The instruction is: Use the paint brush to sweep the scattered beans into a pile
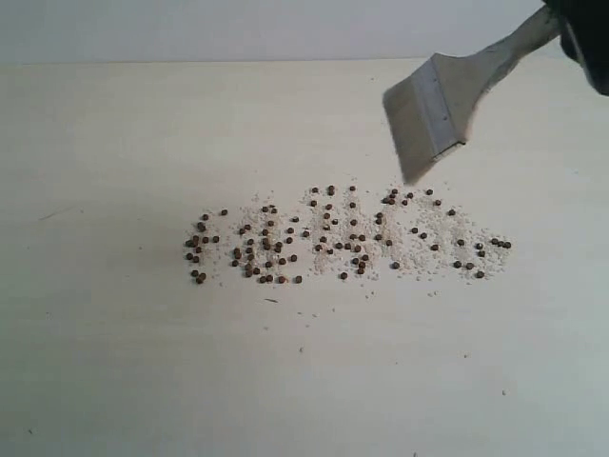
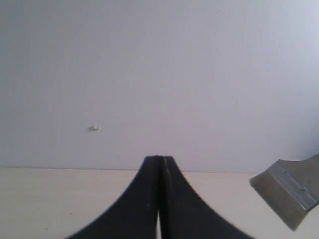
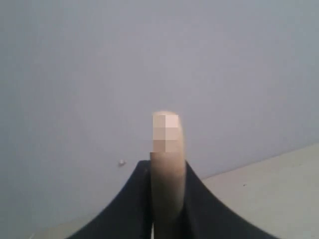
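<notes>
right gripper (image 3: 167, 167): dark jaws clamped on both sides of paint brush (image 3: 167, 149) handle | handle: pale cream, rounded end protruding past the jaws | beyond: pale table (image 3: 271, 196), grey-blue wall (image 3: 149, 59), small speck (image 3: 121, 162) on wall

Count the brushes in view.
1. The brush is tilted, bristles close to the right part of the beans, handle gripped in the right pincer. None seems hidden.
</notes>
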Action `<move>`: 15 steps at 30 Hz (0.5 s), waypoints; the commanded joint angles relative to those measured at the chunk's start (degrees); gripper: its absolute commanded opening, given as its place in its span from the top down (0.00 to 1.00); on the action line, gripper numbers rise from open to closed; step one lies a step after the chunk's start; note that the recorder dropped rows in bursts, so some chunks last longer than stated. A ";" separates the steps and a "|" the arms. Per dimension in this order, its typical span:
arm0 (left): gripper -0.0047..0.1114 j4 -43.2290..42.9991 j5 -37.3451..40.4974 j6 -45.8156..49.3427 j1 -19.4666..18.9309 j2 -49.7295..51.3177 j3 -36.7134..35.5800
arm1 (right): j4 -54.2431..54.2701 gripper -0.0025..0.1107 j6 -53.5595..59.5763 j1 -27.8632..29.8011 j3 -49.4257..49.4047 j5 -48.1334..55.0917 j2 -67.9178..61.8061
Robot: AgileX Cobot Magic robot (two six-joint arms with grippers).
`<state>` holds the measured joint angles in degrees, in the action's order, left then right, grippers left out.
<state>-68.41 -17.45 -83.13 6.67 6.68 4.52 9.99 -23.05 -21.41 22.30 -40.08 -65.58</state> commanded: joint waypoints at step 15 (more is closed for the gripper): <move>0.96 -0.01 -0.20 -0.30 -0.02 -0.20 -0.17 | 48.37 0.98 17.11 -43.70 17.73 -29.88 -33.25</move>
<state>-68.41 -17.45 -83.13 6.67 6.68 4.52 50.32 -9.01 -60.28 34.42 -65.89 -93.41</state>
